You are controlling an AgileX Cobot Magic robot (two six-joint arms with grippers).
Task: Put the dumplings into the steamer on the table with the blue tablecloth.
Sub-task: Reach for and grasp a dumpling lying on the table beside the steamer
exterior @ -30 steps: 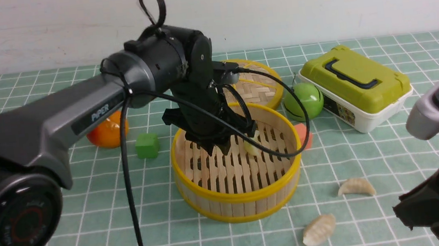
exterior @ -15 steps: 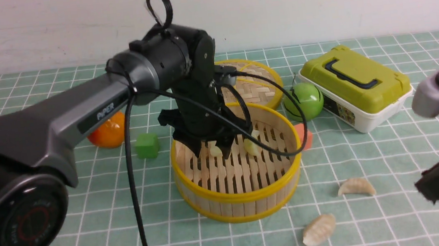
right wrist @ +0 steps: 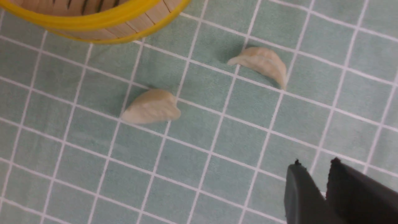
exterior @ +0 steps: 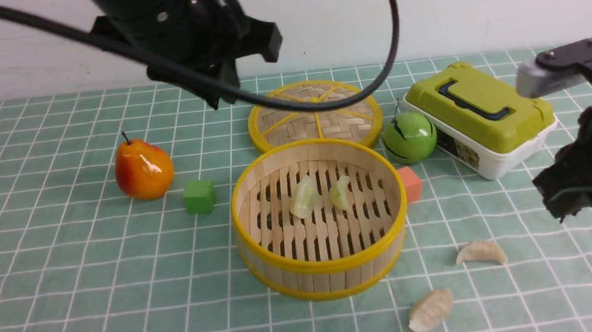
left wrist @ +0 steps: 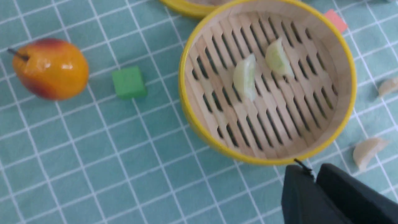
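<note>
Left wrist view: crescent green dumplings (left wrist: 245, 81) on the slatted bamboo steamer (left wrist: 182, 90) — left hand (left wrist: 311, 174) closed (empty), right hand (right wrist: 316, 166) barely parted.

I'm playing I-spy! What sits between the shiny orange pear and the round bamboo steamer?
A small green cube sits between the pear and the steamer. The front view shows it clearly.

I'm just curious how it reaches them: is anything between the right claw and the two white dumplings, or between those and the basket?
Nothing visible. Only bare tablecloth lies between the right gripper and the two white dumplings, and between them and the steamer, whose lid lies behind it.
</note>
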